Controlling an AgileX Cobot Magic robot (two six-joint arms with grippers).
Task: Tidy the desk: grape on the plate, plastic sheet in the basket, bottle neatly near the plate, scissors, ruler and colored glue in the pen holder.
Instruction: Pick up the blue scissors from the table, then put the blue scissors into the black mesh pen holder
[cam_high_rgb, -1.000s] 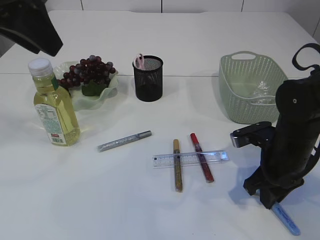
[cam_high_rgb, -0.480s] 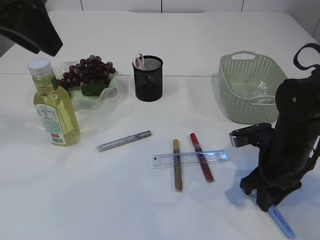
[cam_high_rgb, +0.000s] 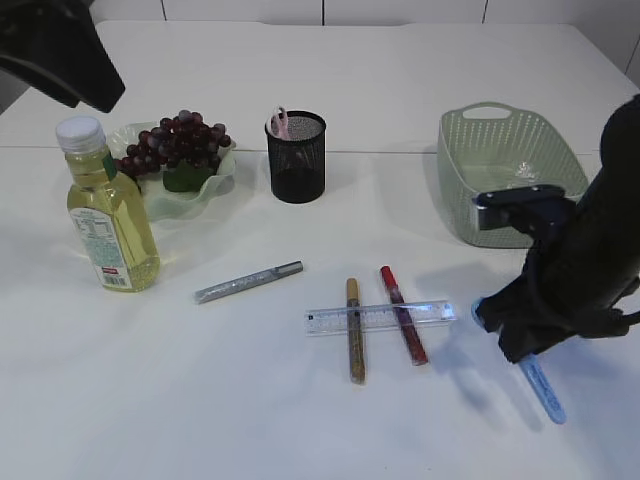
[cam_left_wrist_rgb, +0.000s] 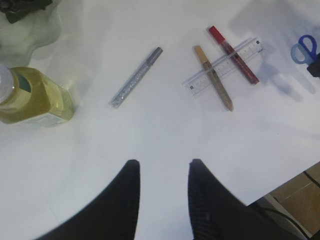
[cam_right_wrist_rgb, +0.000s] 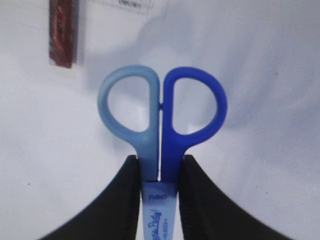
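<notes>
R gripper (cam_right_wrist_rgb: 159, 172) is clamped on a pair of scissors (cam_right_wrist_rgb: 161, 120), fingers (cam_right_wrist_rgb: 129, 200) pressing both sides just below the two handle loops, one light blue, one dark blue. In the exterior view the scissors hang from the R arm above the white table (cam_high_rgb: 320, 420) at front right, light-blue sheathed blade end sticking out down and to the right, handles toward the ruler. L gripper (cam_left_wrist_rgb: 161, 172) hovers over bare table w/ jaws apart, nothing between them, touching nothing.

Containers, biggest first. Green woven basket (cam_high_rgb: 470, 190) at back right, just behind the R arm; something clear and crinkly lies inside, likely the plastic sheet (cam_high_rgb: 522, 175), partly hidden. Pale green wavy plate (cam_high_rgb: 205, 185) at back left holds a bunch of dark red grapes (cam_high_rgb: 180, 138). Bottle (cam_high_rgb: 105, 215) of yellow liquid w/ white cap stands upright just left-front of the plate. Black mesh pen holder (cam_high_rgb: 296, 160) stands between plate and basket, w/ a pink item poking out of it.

Loose on table centre: clear ruler (cam_high_rgb: 380, 317) lying across a gold glue pen (cam_high_rgb: 354, 330) and a red glue pen (cam_high_rgb: 403, 314); a silver glue pen (cam_high_rgb: 248, 282) lies apart, to their left.
</notes>
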